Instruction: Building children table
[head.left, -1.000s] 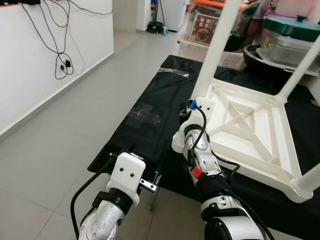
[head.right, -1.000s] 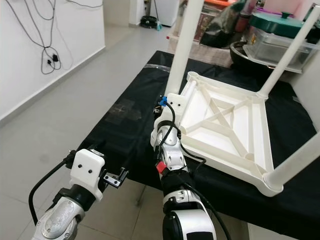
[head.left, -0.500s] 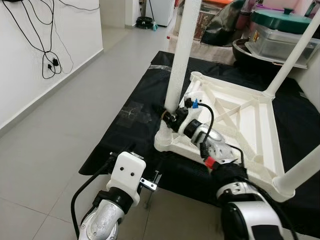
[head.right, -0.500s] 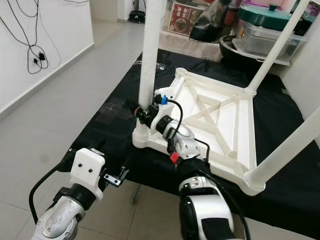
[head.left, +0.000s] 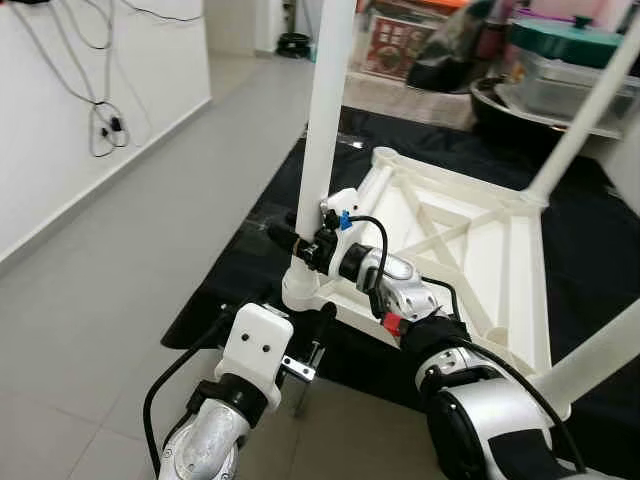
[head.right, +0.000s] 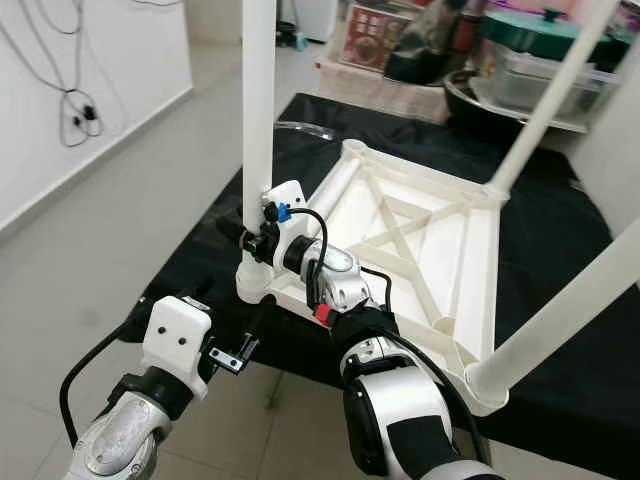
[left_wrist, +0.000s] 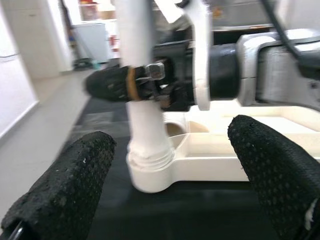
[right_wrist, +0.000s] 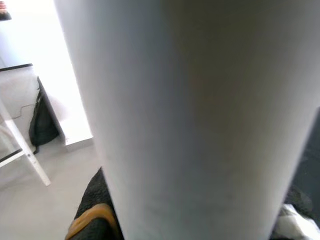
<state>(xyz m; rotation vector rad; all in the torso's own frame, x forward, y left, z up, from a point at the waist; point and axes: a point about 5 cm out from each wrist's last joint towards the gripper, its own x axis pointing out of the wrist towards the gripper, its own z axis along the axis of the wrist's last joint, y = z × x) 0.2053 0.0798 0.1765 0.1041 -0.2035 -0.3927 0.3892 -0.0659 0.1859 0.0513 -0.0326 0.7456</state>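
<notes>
Upturned white table top (head.left: 470, 250) lies on black mat (head.left: 260, 250), center-right of frame. Right gripper (head.left: 300, 243) pinches the near-left leg (head.left: 325, 110) just above its socket; leg's long axis vertical. Left gripper (left_wrist: 165, 200), fingers spread, empty, sits just below-left, facing that socket.

The right gripper (head.right: 248, 236), which a second ago sits at the base of the tall white plastic table leg (head.left: 326, 110) with its wrist pointing away from the robot, is now turned sideways, its black jaws clamped across that leg just above the round corner socket (head.right: 255, 283). The upturned white plastic children's table top (head.left: 460, 250) now lies turned on the black cloth (head.left: 250, 260), its near-left corner closer to the left gripper (left_wrist: 165, 195), whose open fingers (left_wrist: 62, 187) now frame the socket
</notes>
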